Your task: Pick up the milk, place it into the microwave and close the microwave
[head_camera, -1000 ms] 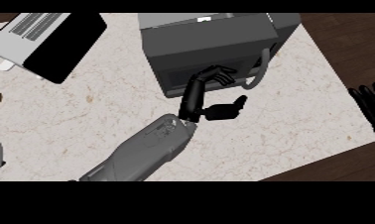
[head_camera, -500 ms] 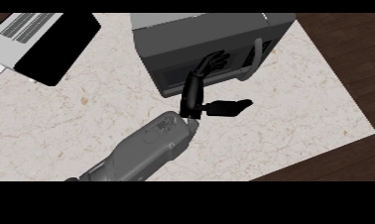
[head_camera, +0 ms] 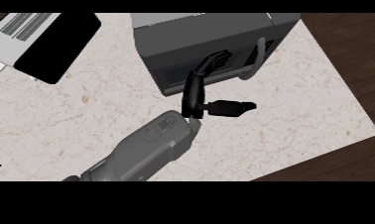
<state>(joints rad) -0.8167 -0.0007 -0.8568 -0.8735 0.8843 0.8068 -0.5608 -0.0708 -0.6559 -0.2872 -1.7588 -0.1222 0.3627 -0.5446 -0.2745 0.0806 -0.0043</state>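
The milk is not showing anywhere in the head view, so its place cannot be told from here. The microwave [head_camera: 214,30] is sitting at the far middle of the counter [head_camera: 95,104], its door [head_camera: 173,71] facing the robot and lying flush with the body. The pale curved handle [head_camera: 256,60] is running down the door's right side.

The left hand [head_camera: 196,89] is reaching up from the lower middle of the view. Its fingers [head_camera: 213,62] are stretched out, lying spread against the door front just left of the handle, with only the tips bending slightly. They are closing round nothing. The thumb [head_camera: 233,106] is pointing out to the right, above the counter and clear of the door. The grey left forearm [head_camera: 147,148] is slanting up from the lower edge toward the wrist.

Compared with half a second ago, the hand, the door and the handle are occupying almost the same positions. Compared with one second ago, the fingers are lying higher on the door, and the right hand that was showing at the right edge is now out of view.

A flat black and grey object [head_camera: 55,44] is lying at the counter's far left. Dark wooden floor [head_camera: 344,49] is showing beyond the counter's right edge.
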